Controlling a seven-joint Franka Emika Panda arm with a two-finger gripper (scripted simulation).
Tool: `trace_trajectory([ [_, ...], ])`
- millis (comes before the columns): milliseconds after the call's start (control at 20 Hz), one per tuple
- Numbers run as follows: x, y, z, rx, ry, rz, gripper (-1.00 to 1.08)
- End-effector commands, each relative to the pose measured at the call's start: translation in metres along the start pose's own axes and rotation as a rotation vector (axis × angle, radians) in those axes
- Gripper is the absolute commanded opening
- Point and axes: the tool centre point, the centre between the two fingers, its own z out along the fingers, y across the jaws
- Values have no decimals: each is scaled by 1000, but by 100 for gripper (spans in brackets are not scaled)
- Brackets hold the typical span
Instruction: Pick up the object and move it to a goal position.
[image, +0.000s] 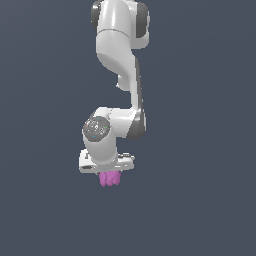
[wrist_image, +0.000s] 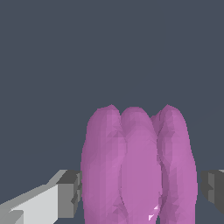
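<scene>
Object (wrist_image: 138, 168): magenta-pink matte blob, three vertical ridged lobes; jaws clamped on either side of it.

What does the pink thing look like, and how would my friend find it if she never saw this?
Find the big white robot arm hanging down the middle of the plain dark grey picture, then follow it to the flat white claw at its lower end. The pink lumpy blob pokes out just beneath it, between the claw's fingers. It is the only brightly coloured thing, made of tall rounded lobes side by side.
</scene>
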Motion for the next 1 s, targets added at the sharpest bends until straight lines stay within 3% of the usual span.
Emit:
trace_trajectory([
  [0, -7, -1, 24, 3, -20, 0, 100],
  [250, -5, 0, 25, 3, -20, 0, 100],
  [300, -5, 0, 25, 3, -20, 0, -100],
  [750, -5, 0, 25, 3, -20, 0, -100],
  [800, 10, -1, -4, -3, 25, -4, -100],
  [950, 9, 0, -6, -3, 25, -4, -100],
])
